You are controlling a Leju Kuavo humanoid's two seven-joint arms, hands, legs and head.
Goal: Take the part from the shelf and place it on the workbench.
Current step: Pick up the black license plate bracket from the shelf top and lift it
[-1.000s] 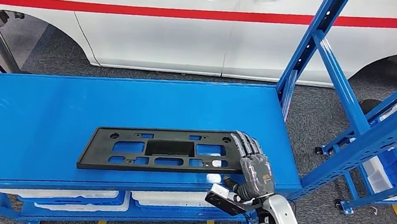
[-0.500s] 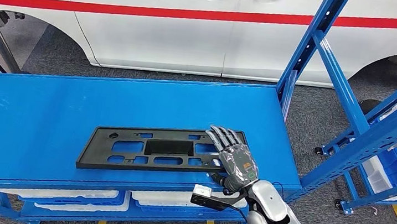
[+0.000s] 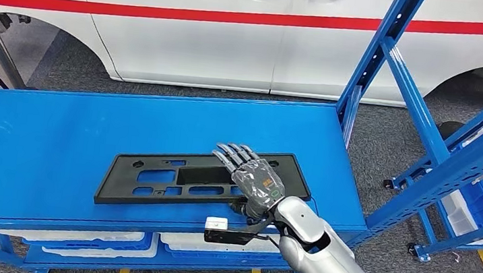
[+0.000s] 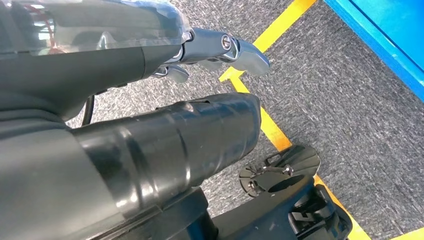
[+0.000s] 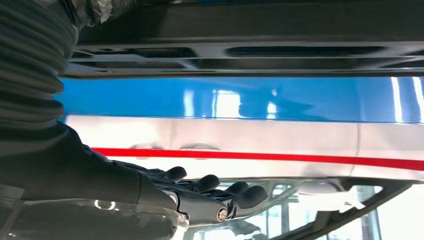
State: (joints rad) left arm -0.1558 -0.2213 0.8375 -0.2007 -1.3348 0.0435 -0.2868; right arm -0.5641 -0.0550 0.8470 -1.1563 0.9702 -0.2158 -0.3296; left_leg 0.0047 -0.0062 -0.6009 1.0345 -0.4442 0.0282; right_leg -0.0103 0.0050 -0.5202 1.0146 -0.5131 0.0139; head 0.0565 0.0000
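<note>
Right hand [image 3: 255,184] is sliding leftward along the black part [image 3: 173,180], now hovering over its right-middle section instead of the right end. Fingers are spread, gripping nothing. Part is lying flat near the front edge of the blue shelf [image 3: 56,137]. Left hand [image 4: 220,47] is hanging by the floor, fingers apart, empty. Judgement: still seeking a grasp; pick-up not begun.

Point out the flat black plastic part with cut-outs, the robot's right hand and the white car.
flat black plastic part [image 3: 146,182], head view, left half of its face.
right hand [image 3: 255,184], head view, back of the hand.
white car [image 3: 187,43], head view, door panel.
</note>
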